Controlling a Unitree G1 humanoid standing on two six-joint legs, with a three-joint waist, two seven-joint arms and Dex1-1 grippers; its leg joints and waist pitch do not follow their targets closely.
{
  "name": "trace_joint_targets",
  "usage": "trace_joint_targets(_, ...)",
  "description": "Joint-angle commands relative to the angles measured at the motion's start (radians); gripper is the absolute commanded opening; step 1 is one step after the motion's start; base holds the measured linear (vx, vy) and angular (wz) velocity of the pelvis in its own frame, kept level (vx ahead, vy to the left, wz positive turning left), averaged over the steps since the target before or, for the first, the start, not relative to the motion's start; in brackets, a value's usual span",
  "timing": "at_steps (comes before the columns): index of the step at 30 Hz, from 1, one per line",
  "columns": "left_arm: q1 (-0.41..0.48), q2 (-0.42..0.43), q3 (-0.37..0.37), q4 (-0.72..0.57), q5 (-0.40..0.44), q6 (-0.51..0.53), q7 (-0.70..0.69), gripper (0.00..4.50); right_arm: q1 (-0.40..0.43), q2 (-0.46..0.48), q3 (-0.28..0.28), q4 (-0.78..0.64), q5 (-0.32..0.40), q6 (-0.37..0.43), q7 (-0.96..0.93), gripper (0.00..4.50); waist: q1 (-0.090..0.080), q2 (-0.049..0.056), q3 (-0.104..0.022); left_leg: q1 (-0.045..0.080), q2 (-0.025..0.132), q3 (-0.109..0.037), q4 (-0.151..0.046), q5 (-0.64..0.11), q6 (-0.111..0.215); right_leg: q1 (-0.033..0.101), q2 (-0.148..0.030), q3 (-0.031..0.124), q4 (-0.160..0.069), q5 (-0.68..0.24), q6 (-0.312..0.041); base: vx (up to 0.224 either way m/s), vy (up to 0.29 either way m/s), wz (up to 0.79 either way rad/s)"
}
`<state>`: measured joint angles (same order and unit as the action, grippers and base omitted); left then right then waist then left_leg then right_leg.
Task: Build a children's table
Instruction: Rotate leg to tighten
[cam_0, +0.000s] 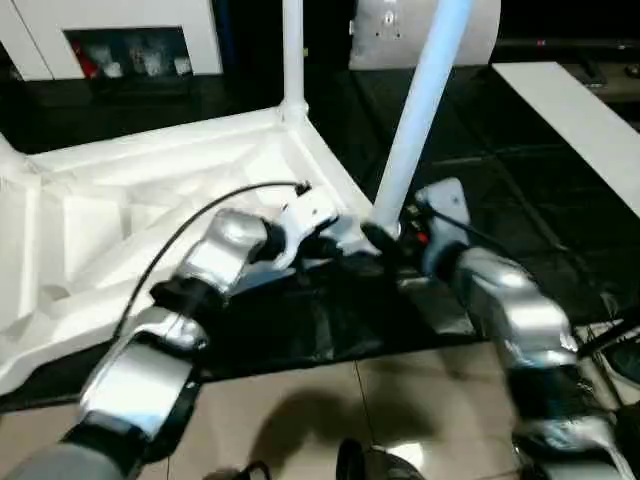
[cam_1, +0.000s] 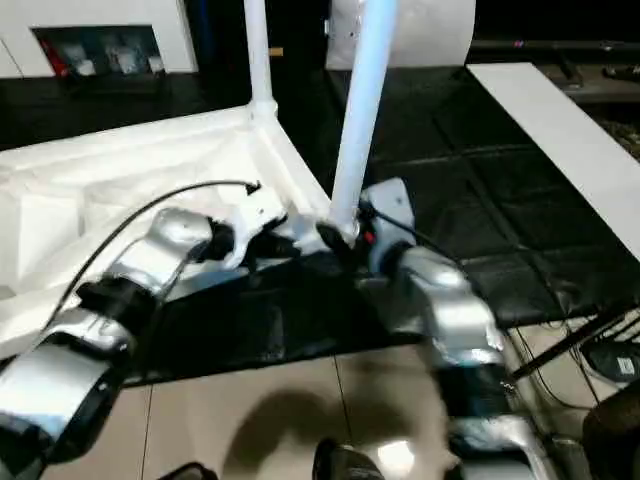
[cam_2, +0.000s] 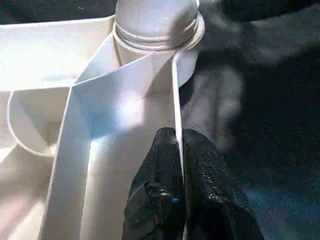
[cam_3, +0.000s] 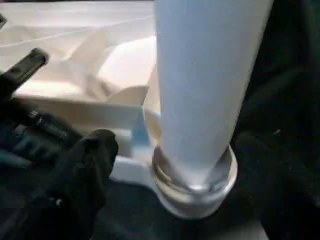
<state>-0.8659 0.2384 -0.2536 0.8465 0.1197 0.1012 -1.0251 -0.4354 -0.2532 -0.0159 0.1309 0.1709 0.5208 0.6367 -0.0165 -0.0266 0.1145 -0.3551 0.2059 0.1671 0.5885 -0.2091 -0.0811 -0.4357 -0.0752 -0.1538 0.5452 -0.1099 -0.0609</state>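
The white table top (cam_0: 130, 220) lies upside down on a black mat, ribbed underside up. One white leg (cam_0: 292, 50) stands upright in its far corner. A second leg (cam_0: 420, 100) leans in the near right corner socket, its ringed base (cam_3: 195, 185) seated there. My left gripper (cam_2: 177, 150) is shut on the thin rim wall just beside that corner. My right gripper (cam_0: 385, 238) is open around the leaning leg's base, and one black finger (cam_3: 90, 165) stands a little apart from the collar.
A white cabinet (cam_0: 120, 35) stands at the back left, and a flat white board (cam_0: 580, 120) lies on the right. The black mat (cam_0: 300, 330) ends at tiled floor (cam_0: 350, 420) near me. Cables (cam_1: 590, 330) run at the right.
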Motion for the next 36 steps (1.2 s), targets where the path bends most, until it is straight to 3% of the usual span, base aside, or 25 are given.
trace_joint_targets(1,0.015,0.011,-0.021,-0.024,-0.015,-0.047,-0.070,0.00,0.018,-0.031,-0.012,-0.041,0.036,0.032,0.066,4.44,0.008,-0.002,-0.088,-0.004,0.016,-0.001,-0.051,-0.032,0.202,0.097,-0.066,0.063,-0.054,-0.291,-0.142,0.000,0.000,0.00)
trace_joint_targets(5,0.026,0.042,-0.036,-0.025,-0.017,-0.113,-0.141,0.00,0.051,-0.119,-0.010,-0.060,0.060,0.018,0.168,4.44,0.018,-0.002,-0.086,-0.001,0.015,0.000,-0.053,-0.064,0.158,0.093,-0.066,0.061,-0.065,-0.375,-0.110,0.000,0.000,0.00)
trace_joint_targets(7,0.030,0.053,-0.041,-0.025,-0.016,-0.128,-0.162,0.00,0.061,-0.148,-0.006,-0.064,0.066,0.002,0.198,4.44,0.025,-0.001,-0.088,-0.001,0.017,0.000,-0.052,-0.062,0.155,0.093,-0.067,0.062,-0.064,-0.372,-0.105,0.000,0.000,0.00)
trace_joint_targets(8,0.034,0.067,-0.047,-0.027,-0.015,-0.138,-0.190,0.00,0.071,-0.182,-0.011,-0.057,0.073,-0.055,0.244,4.44,0.026,0.001,-0.089,0.000,0.016,0.000,-0.053,-0.064,0.148,0.092,-0.067,0.061,-0.063,-0.374,-0.104,0.000,0.000,0.00)
trace_joint_targets(13,0.041,0.092,-0.062,-0.039,-0.016,-0.163,-0.254,0.00,0.079,-0.233,-0.032,-0.036,0.091,-0.127,0.326,4.44,0.032,-0.007,-0.094,-0.003,0.015,0.001,-0.051,-0.056,0.152,0.095,-0.066,0.061,-0.059,-0.360,-0.102,0.000,0.000,0.00)
trace_joint_targets(14,0.043,0.095,-0.064,-0.041,-0.018,-0.171,-0.268,0.00,0.080,-0.240,-0.033,-0.037,0.096,-0.128,0.345,4.44,0.033,-0.004,-0.093,-0.003,0.016,0.000,-0.051,-0.052,0.157,0.094,-0.066,0.061,-0.058,-0.354,-0.107,0.000,0.000,0.00)
trace_joint_targets(15,0.046,0.101,-0.068,-0.046,-0.020,-0.182,-0.287,0.00,0.083,-0.248,-0.029,-0.042,0.104,-0.130,0.371,4.44,0.033,-0.010,-0.096,-0.004,0.016,0.001,-0.050,-0.049,0.159,0.095,-0.066,0.061,-0.058,-0.351,-0.108,0.000,0.000,0.00)
trace_joint_targets(20,0.057,0.116,-0.083,-0.073,-0.035,-0.229,-0.363,0.00,0.085,-0.282,0.023,-0.048,0.121,-0.156,0.460,4.44,0.048,-0.009,-0.098,0.001,0.023,0.003,-0.050,-0.024,0.172,0.090,-0.068,0.064,-0.051,-0.330,-0.118,0.000,0.000,0.00)
trace_joint_targets(27,0.067,0.125,-0.098,-0.091,-0.039,-0.254,-0.409,0.00,0.090,-0.298,0.089,-0.038,0.094,-0.195,0.527,4.44,0.060,-0.010,-0.100,0.001,0.024,0.003,-0.050,-0.032,0.153,0.092,-0.071,0.064,-0.048,-0.336,-0.118,0.000,0.000,0.00)
trace_joint_targets(30,0.075,0.133,-0.106,-0.106,-0.047,-0.260,-0.449,0.00,0.076,-0.298,0.114,-0.015,0.096,-0.197,0.569,4.10,0.064,-0.009,-0.099,0.000,0.022,0.004,-0.051,-0.041,0.144,0.092,-0.070,0.064,-0.051,-0.353,-0.107,0.000,0.000,0.00)
trace_joint_targets(36,0.088,0.158,-0.127,-0.143,-0.052,-0.270,-0.520,0.00,0.022,-0.298,0.162,0.044,0.119,-0.174,0.662,3.53,0.071,-0.008,-0.100,0.002,0.029,0.004,-0.050,-0.032,0.143,0.090,-0.070,0.065,-0.044,-0.331,-0.119,0.000,0.000,0.00)
